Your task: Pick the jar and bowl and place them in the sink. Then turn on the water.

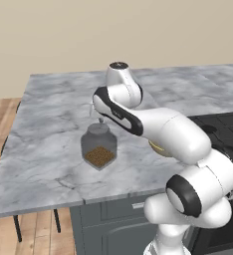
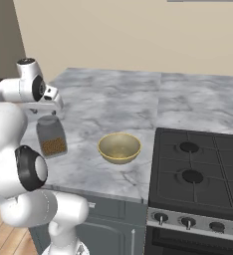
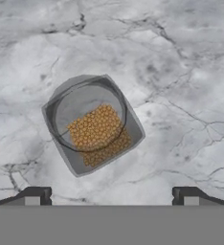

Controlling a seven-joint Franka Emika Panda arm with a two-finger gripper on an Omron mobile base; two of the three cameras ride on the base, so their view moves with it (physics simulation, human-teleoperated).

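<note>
Two items to move, neither is in the sink yet; no sink visible in these views. Step in hand: grab the jar.

Left to right on the marble counter (image 2: 113, 94): jar (image 1: 99, 147) stands upright toward the near left edge, bowl (image 2: 119, 147) well apart to its right, black stove (image 2: 198, 174) right of that.

Gripper (image 3: 112, 194) hovers above the jar, jaws fully open, holding nothing. In the hand view the jar sits left of the midline between the fingertips (image 3: 36, 195).

To do it well, in my judgement:
- shift left until the lid is centred between the jaws
- roll the wrist so the pads meet two flat facets, not corners
- the jar looks almost as wide as the opening, so descend straight
- close below the lid, lift vertically; glass may slip.
</note>
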